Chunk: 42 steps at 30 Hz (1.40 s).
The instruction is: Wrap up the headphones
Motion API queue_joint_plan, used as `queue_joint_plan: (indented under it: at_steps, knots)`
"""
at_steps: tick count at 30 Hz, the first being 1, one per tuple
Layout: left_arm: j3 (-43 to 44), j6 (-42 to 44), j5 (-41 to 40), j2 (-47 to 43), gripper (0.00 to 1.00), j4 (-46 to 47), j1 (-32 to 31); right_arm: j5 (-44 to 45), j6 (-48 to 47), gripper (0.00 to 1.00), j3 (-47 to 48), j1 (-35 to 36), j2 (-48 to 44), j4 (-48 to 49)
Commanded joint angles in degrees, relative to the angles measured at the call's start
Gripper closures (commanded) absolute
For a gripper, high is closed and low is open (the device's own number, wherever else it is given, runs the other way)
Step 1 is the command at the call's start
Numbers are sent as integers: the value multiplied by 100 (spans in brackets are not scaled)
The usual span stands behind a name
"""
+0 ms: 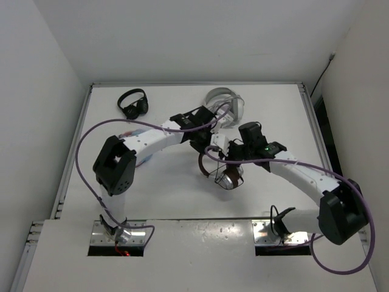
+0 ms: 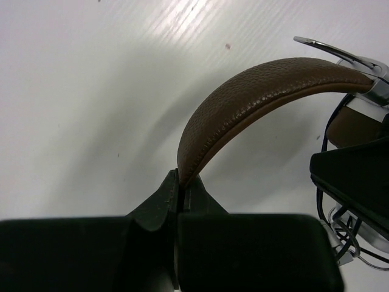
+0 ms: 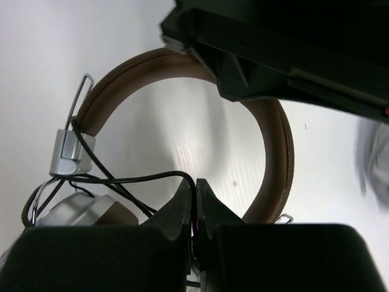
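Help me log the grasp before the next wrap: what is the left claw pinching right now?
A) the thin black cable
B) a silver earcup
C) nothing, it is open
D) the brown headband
D: in the left wrist view the left claw is shut on the edge of the brown headband, which arches up and away from its fingertips.

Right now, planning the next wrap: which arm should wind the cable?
Right, probably: the right gripper pinches the cable, while the left gripper clamps the headband as anchor.
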Motion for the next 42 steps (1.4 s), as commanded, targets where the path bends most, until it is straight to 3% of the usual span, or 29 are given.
queue_joint_plan:
  at_steps: [1,12,24,28,29,32,33,36,42]
  knots:
    - [608,-359,113,256,100,394,-120,165,167,100,-251,-488,-140,3]
    - [2181,-631,-476,1917,100,394,-279,270,-88,100,-305,-1694,764,363]
    - [2982,-798,-529,2885,100,631,-279,507,-88,100,214,-1862,1960,469]
    - [3044,-859,-432,2999,90,631,-226,612,-35,100,406,-1862,2101,382]
    - [3044,-860,-371,2999,81,631,-226,613,-35,100,459,-1809,2154,381]
    - [2982,-860,-300,2999,70,631,-165,744,-35,99,460,-1809,2154,381]
    - [2930,-912,-231,2939,52,692,-164,745,-35,99,460,-1809,2154,381]
    - [2869,-973,-160,2885,45,745,-42,745,-35,99,460,-1809,2154,328]
    - [2018,-1097,400,2043,44,1439,143,745,-35,99,460,-1756,2154,328]
